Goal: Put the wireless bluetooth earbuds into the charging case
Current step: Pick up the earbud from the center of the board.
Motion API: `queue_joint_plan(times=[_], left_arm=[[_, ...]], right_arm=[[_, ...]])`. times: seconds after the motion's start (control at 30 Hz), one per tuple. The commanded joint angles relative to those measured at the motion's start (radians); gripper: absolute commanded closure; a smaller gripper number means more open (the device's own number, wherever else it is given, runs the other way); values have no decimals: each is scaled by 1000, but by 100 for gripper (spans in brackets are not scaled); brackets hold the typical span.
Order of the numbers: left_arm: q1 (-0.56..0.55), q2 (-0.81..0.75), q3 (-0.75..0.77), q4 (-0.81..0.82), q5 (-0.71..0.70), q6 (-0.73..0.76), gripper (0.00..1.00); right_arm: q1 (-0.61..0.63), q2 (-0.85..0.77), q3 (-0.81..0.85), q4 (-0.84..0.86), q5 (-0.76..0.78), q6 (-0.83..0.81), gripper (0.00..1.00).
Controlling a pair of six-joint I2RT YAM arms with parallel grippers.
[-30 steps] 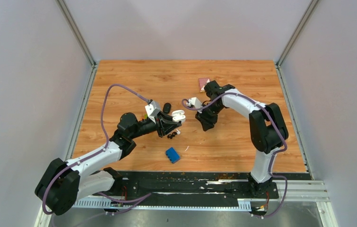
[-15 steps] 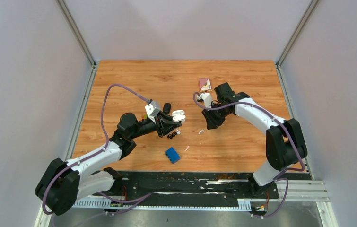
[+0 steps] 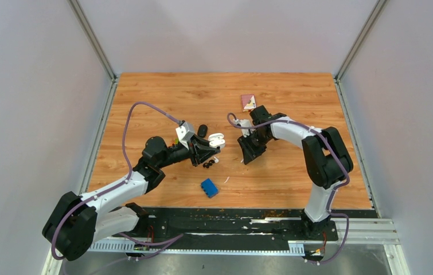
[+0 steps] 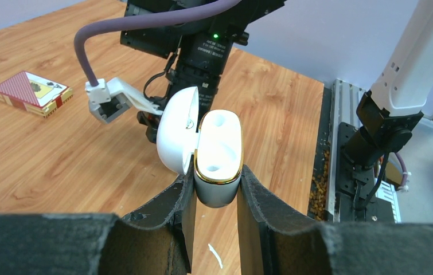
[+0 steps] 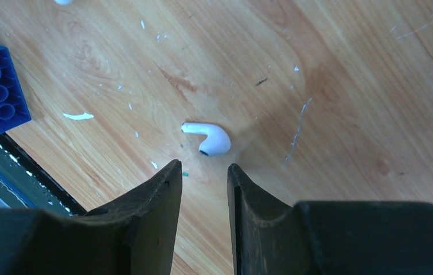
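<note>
Earbud (image 5: 208, 139) pickup lined up
Charging case (image 4: 218, 152) clamped in left gripper (image 4: 217, 175); right gripper (image 5: 203, 167), parted and empty, to be lowered onto bud.

R fingers (image 5: 159, 192) swung away, now back by white earbud (image 5: 209, 138).

The left arm (image 3: 119, 189) stretches from its base at the near left forward and to the right, forearm well above the tabletop (image 3: 162, 97), wrist turned so that the left end effector (image 3: 211, 148) points toward the middle. Its two fingers (image 4: 260, 206) press in on the sides of a white charging case (image 4: 218, 154), held between them. The right arm (image 3: 317, 149) rises from its base, folds at the elbow and reaches left, the right end effector (image 3: 247, 157) aimed down close to the tabletop, jaws parted with nothing between them
</note>
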Motion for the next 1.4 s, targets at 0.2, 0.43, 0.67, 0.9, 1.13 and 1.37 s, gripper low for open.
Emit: queue_joint_plan(times=[0.2, 0.43, 0.67, 0.9, 1.13, 1.37], left_arm=[[3, 8, 26, 41, 16, -1, 99], [2, 8, 27, 33, 15, 2, 99], [2, 11, 29, 27, 17, 4, 99], [2, 11, 32, 26, 18, 3, 99], [2, 10, 32, 24, 18, 4, 99], [2, 10, 32, 24, 18, 4, 99]], right_arm=[[28, 75, 91, 23, 9, 71, 62], [29, 116, 130, 7, 21, 90, 67], [33, 121, 126, 11, 39, 84, 71], [35, 99, 98, 11, 63, 68, 73], [34, 87, 89, 5, 58, 57, 72], [35, 58, 69, -6, 15, 10, 76]])
